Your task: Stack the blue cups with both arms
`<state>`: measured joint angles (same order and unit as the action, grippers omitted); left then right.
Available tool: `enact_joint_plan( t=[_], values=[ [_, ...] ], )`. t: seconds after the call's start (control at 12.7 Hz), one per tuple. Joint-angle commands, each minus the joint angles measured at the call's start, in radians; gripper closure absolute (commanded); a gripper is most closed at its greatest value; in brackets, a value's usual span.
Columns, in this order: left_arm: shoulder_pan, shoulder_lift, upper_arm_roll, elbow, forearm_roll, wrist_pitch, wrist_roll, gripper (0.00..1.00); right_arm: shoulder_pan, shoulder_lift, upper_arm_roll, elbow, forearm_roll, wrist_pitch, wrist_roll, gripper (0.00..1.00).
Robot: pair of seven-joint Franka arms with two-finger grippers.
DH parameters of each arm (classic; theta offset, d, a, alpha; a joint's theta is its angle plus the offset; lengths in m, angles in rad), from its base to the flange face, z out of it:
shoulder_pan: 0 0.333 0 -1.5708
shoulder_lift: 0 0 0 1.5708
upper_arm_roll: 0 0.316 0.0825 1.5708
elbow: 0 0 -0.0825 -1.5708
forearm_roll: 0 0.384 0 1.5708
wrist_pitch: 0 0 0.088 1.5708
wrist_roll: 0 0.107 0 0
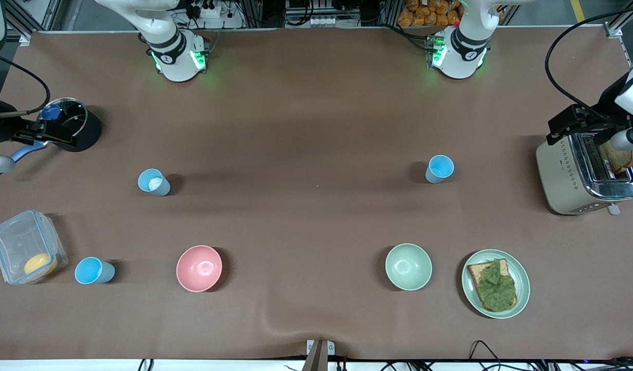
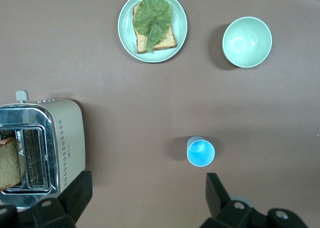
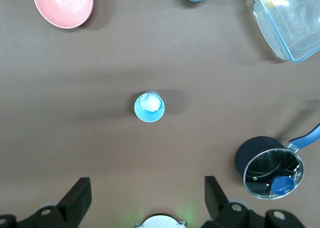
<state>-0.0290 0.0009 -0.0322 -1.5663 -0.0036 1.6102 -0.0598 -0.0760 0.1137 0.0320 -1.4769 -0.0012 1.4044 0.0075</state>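
I see both grippers released: left gripper (image 2: 145, 198) above the table on the toaster's side, right gripper (image 3: 145, 200) on the saucepan's side.

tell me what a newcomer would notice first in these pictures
Probably the three blue cups on the brown table: one with a white bit inside and one near the clear container, both toward the right arm's end, and a third toward the left arm's end. Nearer the front camera sit a pink bowl, a pale green bowl and a plate of leaf-topped toast. A toaster holding bread stands at the left arm's end.
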Motion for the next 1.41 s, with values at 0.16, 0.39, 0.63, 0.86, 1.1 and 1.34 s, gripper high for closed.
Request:
enact_joint_plan(
  t=[0.16, 0.39, 0.63, 0.86, 1.1, 1.34],
  values=[
    [0.001, -0.001, 0.000, 0.015, -0.012, -0.016, -0.017, 0.00, -0.004, -0.002, 0.006, 0.007, -0.010, -0.010, -0.001, 0.00],
    [0.003, -0.001, 0.000, 0.015, -0.012, -0.016, -0.017, 0.00, 0.001, -0.002, 0.006, 0.007, -0.010, -0.010, -0.001, 0.00],
    [0.003, -0.001, 0.000, 0.015, -0.012, -0.016, -0.017, 0.00, -0.004, -0.002, 0.006, 0.007, -0.010, -0.010, -0.003, 0.00],
    [0.003, 0.001, 0.000, 0.015, -0.012, -0.016, -0.017, 0.00, -0.001, -0.002, 0.005, 0.007, -0.011, -0.010, -0.001, 0.00],
    [0.003, 0.001, 0.002, 0.015, -0.012, -0.016, -0.017, 0.00, -0.002, 0.001, 0.005, 0.007, -0.023, -0.009, -0.006, 0.00],
    [0.003, -0.001, 0.002, 0.015, -0.012, -0.016, -0.017, 0.00, -0.005, 0.012, 0.006, 0.004, -0.022, -0.004, -0.006, 0.00]
  ],
)
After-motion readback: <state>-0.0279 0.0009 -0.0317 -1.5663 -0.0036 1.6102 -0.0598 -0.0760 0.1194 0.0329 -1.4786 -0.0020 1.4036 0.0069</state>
